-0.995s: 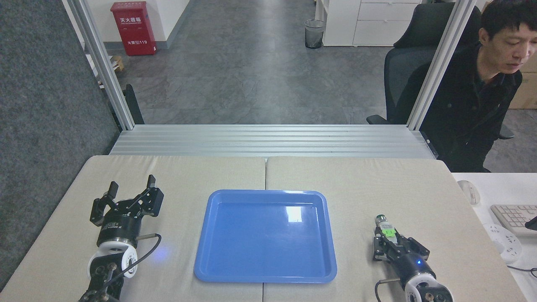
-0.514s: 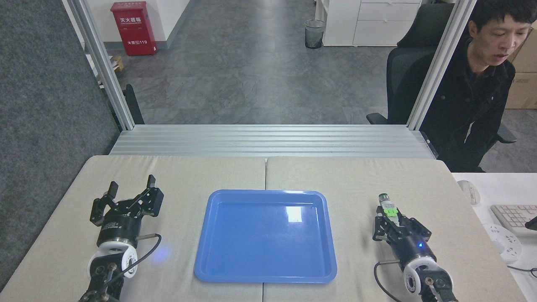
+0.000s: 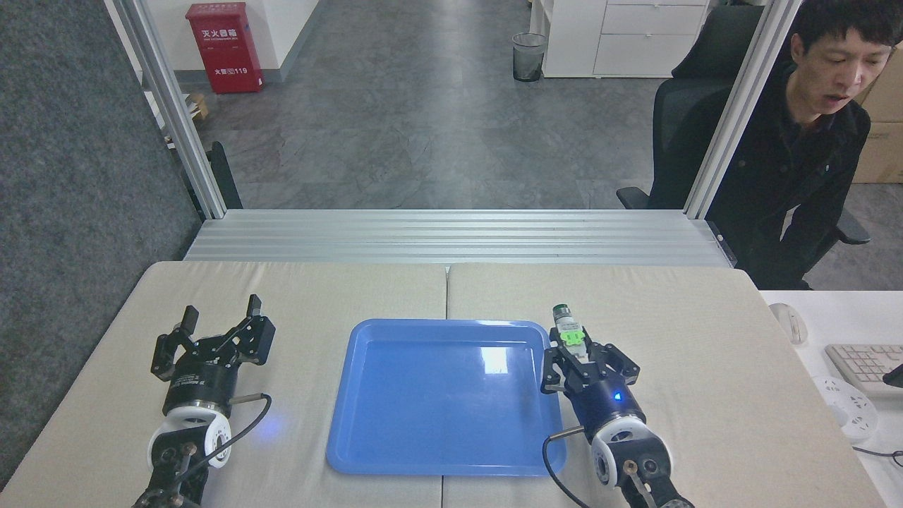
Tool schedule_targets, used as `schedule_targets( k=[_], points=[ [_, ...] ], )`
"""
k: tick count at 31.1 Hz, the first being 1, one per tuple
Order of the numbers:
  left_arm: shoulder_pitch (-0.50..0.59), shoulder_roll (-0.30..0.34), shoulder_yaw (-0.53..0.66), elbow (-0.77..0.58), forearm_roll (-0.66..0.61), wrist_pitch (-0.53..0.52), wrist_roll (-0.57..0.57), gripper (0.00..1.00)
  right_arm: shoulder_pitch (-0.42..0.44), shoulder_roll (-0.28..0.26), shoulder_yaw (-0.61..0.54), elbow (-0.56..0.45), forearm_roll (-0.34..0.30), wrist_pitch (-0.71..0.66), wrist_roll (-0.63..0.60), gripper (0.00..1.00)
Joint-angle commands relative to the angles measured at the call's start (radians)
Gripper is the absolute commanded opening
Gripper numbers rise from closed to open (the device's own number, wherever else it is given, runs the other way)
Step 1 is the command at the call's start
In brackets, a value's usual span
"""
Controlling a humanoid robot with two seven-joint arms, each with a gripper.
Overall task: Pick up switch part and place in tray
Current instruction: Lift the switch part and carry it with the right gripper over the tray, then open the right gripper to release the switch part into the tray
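The blue tray (image 3: 395, 451) lies flat in the middle of the table with nothing in it. My right gripper (image 3: 575, 347) hangs at the tray's right rim, shut on the switch part (image 3: 568, 328). The part points up and away, its dark silver-ringed cap at the top and the green clip just above my fingers. My left gripper (image 3: 219, 315) is open over the table left of the tray, with nothing between its fingers.
A person in dark clothes (image 3: 797, 176) sits at the back right on an office chair. A white desk to the right carries a mouse (image 3: 787, 322) and a keyboard (image 3: 864, 367). An aluminium rail (image 3: 451, 236) runs along the table's far edge.
My right arm has lifted the switch part off the table and carried it left, from well right of the tray to its right rim. The left arm has not moved.
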Motion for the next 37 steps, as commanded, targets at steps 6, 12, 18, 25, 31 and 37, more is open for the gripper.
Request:
schedule_targets(
  k=[6,12,18,25,31,37],
  points=[
    [0.001,0.000,0.001,-0.001,-0.001,0.000,-0.001,1.00,0.053,0.156,0.275,-0.003,0.064,0.014,0.077,0.00],
    [-0.001,0.000,0.001,0.000,0.001,0.000,-0.001,1.00,0.054,0.156,0.266,0.045,0.076,0.017,0.159,0.00],
    [-0.001,0.001,0.001,0.001,0.002,0.000,-0.001,1.00,0.053,0.153,0.244,0.074,0.098,0.029,0.166,0.06],
    [-0.001,0.000,0.001,0.001,0.002,0.000,-0.001,1.00,0.042,0.154,0.146,0.078,0.067,0.041,0.149,0.98],
    [-0.001,0.000,0.001,0.001,0.001,0.000,-0.001,1.00,-0.019,0.154,0.068,0.066,-0.041,0.041,0.004,0.98],
    [-0.001,0.000,0.001,0.001,0.001,0.000,-0.001,1.00,-0.087,0.067,-0.058,0.065,-0.049,0.017,-0.165,0.98]
  ],
)
